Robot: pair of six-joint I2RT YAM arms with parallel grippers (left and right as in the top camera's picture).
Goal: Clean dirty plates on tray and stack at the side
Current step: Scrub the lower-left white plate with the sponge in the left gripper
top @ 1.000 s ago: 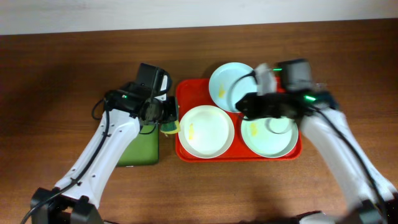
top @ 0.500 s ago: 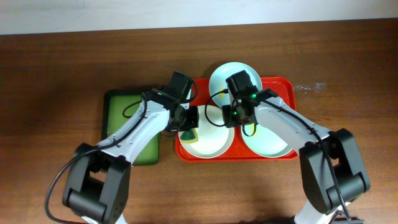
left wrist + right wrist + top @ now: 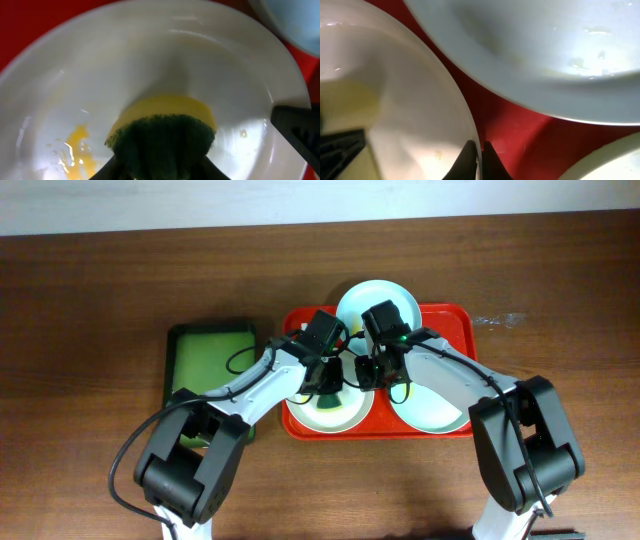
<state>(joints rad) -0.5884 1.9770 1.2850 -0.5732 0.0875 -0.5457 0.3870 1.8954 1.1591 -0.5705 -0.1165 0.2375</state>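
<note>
Red tray (image 3: 450,315), both arms crowded over its white plate (image 3: 335,415).
Overhead, the arms hid most of that plate. The left end effector (image 3: 162,170), cut off at the frame's bottom edge, gripped a sponge (image 3: 162,131) pressed onto the plate beside a yellow smear (image 3: 75,147). The right end effector (image 3: 480,160) was narrow, pinching the plate's rim next to the blue plate (image 3: 545,50). The mint plate (image 3: 432,408) lay rightmost.

Note for you: dark brown wood-grain desk (image 3: 90,290) fills your overhead view. A white wall strip (image 3: 200,200) runs along its far edge. Light is even and the shadows soft.
</note>
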